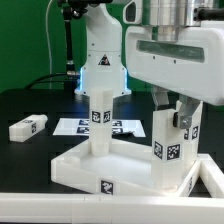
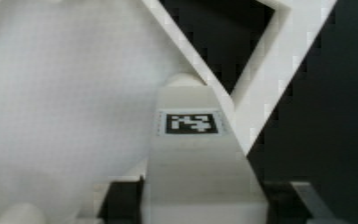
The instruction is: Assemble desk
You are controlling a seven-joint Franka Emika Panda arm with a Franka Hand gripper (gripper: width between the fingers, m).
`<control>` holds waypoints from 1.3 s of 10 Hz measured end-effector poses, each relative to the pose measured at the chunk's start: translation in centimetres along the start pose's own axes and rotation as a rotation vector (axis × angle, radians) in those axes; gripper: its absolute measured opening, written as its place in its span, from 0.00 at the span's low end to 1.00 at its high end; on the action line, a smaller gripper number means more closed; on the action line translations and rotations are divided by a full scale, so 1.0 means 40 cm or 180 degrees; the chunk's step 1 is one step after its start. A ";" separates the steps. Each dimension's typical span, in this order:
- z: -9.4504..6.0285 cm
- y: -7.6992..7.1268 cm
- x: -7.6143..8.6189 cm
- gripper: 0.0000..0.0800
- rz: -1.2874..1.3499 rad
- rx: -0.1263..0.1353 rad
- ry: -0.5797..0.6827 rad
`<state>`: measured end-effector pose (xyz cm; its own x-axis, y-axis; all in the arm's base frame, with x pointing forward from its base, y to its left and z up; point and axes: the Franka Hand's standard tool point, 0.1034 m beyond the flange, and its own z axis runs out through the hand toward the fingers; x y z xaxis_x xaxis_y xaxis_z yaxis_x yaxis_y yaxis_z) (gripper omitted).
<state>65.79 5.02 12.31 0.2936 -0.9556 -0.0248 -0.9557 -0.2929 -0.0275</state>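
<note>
The gripper (image 1: 180, 118) is clenched on a square white leg (image 1: 170, 148), held upright on the tray-like desk top (image 1: 85, 170) at the exterior view's right. A second leg (image 1: 101, 118) stands upright on the top's far side. A third leg (image 1: 28, 127) lies loose on the black tabletop (image 1: 20, 152).

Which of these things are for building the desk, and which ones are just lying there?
For the desk: desk top; upright leg standing on it; second leg, held between the jaws of the gripper; loose leg lying on the table.

Just there: marker board; the table itself.
</note>
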 end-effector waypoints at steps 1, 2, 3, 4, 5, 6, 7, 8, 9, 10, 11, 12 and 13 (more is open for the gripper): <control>0.000 -0.001 0.000 0.36 0.0413 0.0008 -0.0020; -0.001 0.000 0.003 0.36 0.0549 0.0013 -0.0041; -0.001 -0.001 0.002 0.36 0.0603 0.0016 -0.0041; 0.000 -0.001 0.000 0.46 0.0597 0.0015 -0.0042; 0.000 -0.001 0.000 0.63 0.0573 0.0014 -0.0041; 0.002 0.000 -0.002 0.63 0.0354 0.0002 -0.0033; 0.004 0.004 -0.005 0.77 0.0133 -0.0041 -0.0026; 0.008 0.005 -0.007 0.80 -0.0189 -0.0048 -0.0021; 0.009 0.005 -0.006 0.80 -0.0553 -0.0048 -0.0023; 0.009 0.005 -0.010 0.81 -0.0775 -0.0048 -0.0025; 0.010 0.004 -0.012 0.81 -0.1165 -0.0047 -0.0029; 0.011 0.003 -0.016 0.81 -0.1479 -0.0042 -0.0032; 0.011 0.002 -0.019 0.81 -0.1786 -0.0040 -0.0030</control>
<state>65.51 5.75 11.89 0.7572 -0.6529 -0.0189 -0.6532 -0.7567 -0.0272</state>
